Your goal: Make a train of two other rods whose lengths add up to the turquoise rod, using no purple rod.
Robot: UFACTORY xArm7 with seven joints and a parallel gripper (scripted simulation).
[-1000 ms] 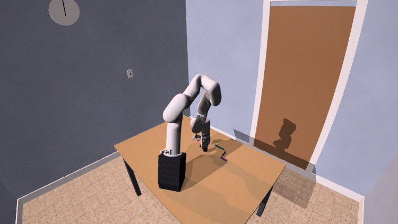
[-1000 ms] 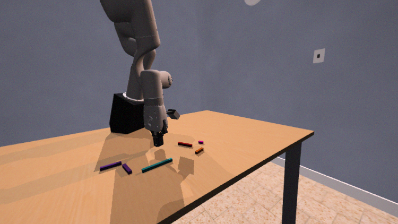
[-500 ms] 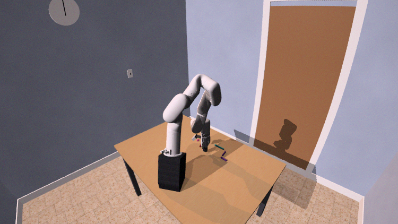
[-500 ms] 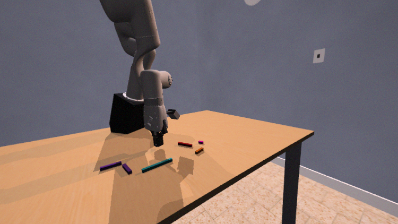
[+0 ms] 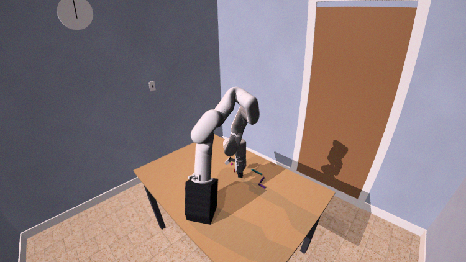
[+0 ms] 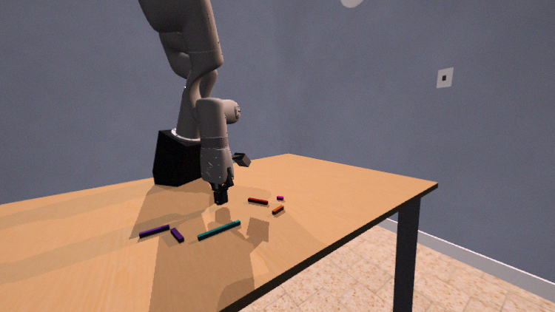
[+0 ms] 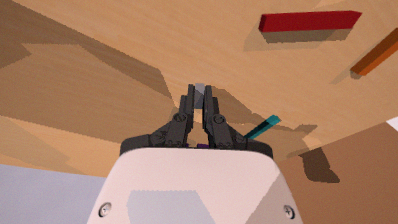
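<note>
Grey rod (image 7: pixel 199 91) sits pinched between the closed fingertips of the gripper (image 7: pixel 199 102), lifted off the table (image 6: pixel 349 182). Beyond the fingers, to their right, lies the red rod (image 7: pixel 310 21), its likely partner; the orange rod (image 7: pixel 379 52) lies alongside.

bare table (image 6: pixel 349 185) right of red rod (image 6: pixel 257 200), orange rod (image 6: pixel 277 209)

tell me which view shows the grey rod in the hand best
Wrist: the grey rod shows pinched between the fingers. In the exterior view the hand hides it; from the top the hand is too small to tell.
</note>
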